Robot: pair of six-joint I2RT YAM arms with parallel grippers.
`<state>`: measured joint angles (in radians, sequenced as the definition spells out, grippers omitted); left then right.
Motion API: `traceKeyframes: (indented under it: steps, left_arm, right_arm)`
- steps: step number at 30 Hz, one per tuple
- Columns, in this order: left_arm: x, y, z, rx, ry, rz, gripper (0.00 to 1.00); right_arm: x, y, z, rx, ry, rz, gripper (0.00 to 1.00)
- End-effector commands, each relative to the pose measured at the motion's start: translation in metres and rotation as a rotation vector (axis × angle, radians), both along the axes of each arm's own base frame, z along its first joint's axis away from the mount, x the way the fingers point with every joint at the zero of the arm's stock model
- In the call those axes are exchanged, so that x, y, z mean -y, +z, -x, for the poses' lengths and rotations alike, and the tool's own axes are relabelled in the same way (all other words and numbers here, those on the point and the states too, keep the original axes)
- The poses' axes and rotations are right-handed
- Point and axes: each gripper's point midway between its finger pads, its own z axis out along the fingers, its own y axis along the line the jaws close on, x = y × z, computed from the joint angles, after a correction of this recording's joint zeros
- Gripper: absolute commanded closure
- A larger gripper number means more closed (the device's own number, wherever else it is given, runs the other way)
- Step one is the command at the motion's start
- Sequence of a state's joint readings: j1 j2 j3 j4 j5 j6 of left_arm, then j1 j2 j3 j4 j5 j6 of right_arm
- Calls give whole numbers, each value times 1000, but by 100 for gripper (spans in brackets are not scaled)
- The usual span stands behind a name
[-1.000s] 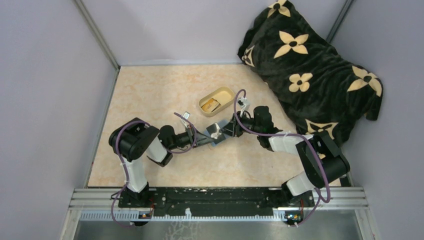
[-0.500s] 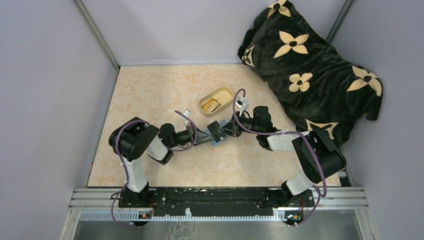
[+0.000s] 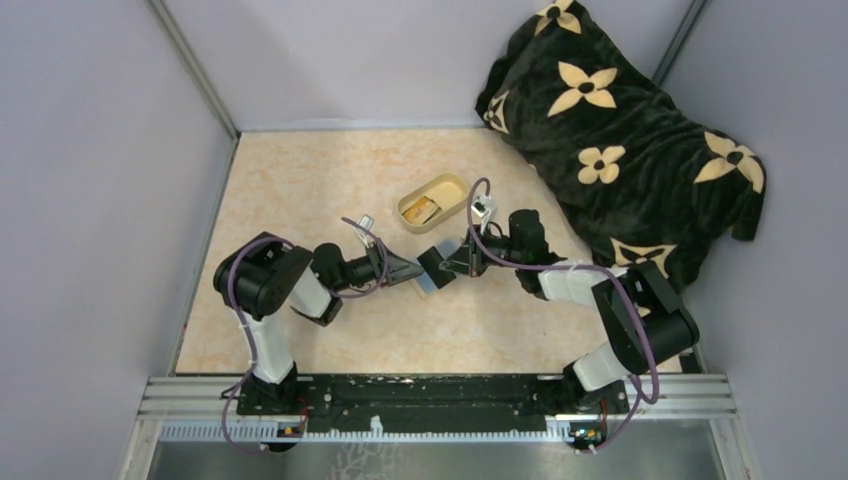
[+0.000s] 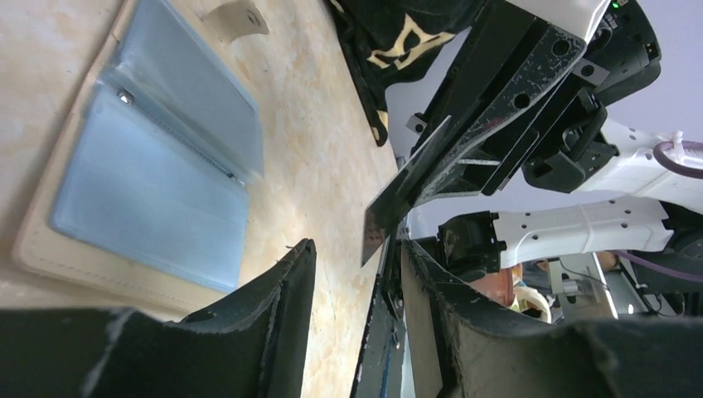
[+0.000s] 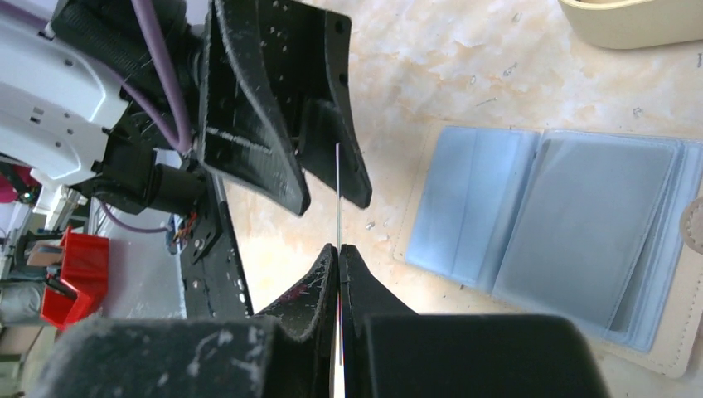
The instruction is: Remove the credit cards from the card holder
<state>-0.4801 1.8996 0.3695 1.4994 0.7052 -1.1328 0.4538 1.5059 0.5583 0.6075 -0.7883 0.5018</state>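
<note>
Bases of both arms sit at the near edge of the worktop, and the two tools meet nose to nose a little beyond them; your left tool has its jaws partly apart and holds nothing; the thin black credit card stands on edge in the gap between them, and I cannot see that either finger touches it; your right tool is closed tight on the other end, so the card hangs from the right side alone.

Just under the card, the card holder lies open and flat, blue-grey faces up; whether its cloudy pockets keep more cards, I cannot tell.

I judge the step is a handover to the right; draw the left tool straight back along the plane of the card, so no finger scrapes it; keep the right pinch firm, because such a smooth thin card may swing or slip.

Beyond lies the oval dish, with something pale inside; it seems the natural place to carry the card; farthest, at the right, lies the dark flowered blanket; keep clear of it.
</note>
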Motion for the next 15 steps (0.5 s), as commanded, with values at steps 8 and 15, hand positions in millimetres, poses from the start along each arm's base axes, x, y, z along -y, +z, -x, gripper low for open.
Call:
traceKeyframes:
  steps: [8,15]
  left_arm:
    - [-5,68,21,411,-192,120,51]
    - [-3,79,23,464,-229,130,54]
  right_arm:
    - [-2,33,42,76,230,-33,100]
    - [-8,23,52,48,279,-5,100]
